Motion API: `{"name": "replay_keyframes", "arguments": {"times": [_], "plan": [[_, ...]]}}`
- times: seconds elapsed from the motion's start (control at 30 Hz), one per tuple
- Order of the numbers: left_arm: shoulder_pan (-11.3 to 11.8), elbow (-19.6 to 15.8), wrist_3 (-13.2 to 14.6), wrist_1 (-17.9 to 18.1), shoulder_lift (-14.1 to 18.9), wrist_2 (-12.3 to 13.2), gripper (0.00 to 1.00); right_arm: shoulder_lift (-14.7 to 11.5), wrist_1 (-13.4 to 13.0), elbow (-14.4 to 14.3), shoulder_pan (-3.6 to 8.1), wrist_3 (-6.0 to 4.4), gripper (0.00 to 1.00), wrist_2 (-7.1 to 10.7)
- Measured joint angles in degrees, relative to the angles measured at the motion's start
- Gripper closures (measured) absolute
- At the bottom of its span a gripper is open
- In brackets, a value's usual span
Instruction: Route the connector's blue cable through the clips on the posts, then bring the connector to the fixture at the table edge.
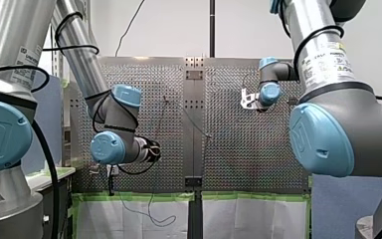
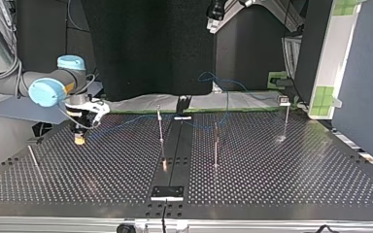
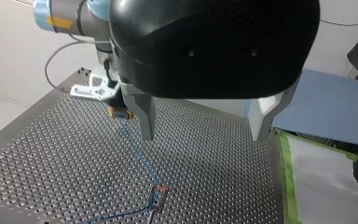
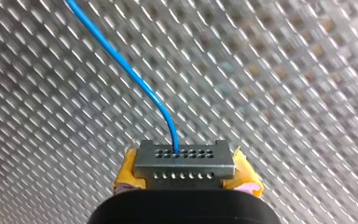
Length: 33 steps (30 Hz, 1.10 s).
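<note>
My right gripper [image 2: 79,139] pinches the small grey metal connector [image 4: 184,161] between yellow pads [image 4: 129,173] just above the perforated metal table [image 3: 51,154]; its thin blue cable [image 4: 135,77] looks limp and light, best steered by the rigid connector; my left gripper [image 3: 204,128] gapes wide, empty.

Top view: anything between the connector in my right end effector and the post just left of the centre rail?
Nothing visible. Only bare perforated table and the blue cable itself lie between the connector and that post.
</note>
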<state>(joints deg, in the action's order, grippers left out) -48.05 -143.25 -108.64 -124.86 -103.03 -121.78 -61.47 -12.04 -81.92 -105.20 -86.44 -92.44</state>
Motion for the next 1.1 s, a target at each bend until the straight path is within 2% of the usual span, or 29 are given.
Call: {"name": "replay_keyframes", "arguments": {"times": [0.13, 0.43, 0.63, 0.97, 1.1], "plan": [[0.17, 0.03, 0.29, -0.1, 0.0, 0.01, 0.0, -1.75, 0.18, -0.81, 1.59, 0.73, 1.0, 0.81], [0.86, 0.69, 0.98, -1.43, 0.0, 0.02, 0.0, -5.85, -2.7, -4.57, 5.66, 0.09, 1.0, 4.69], [1.2, 1.85, 2.37, -4.13, 0.0, 0.04, 0.0, -8.57, -5.4, -7.28, 8.38, -1.96, 1.0, 7.41], [1.27, 2.08, 2.69, -5.11, 0.0, 0.33, 0.0, -13.43, -10.27, -11.55, 13.24, -6.56, 1.0, 12.27], [1.24, 2.08, 2.68, -5.14, 0.0, 0.36, 0.0, -14.77, -11.91, -11.85, 15.08, -7.16, 1.0, 14.11]]}}
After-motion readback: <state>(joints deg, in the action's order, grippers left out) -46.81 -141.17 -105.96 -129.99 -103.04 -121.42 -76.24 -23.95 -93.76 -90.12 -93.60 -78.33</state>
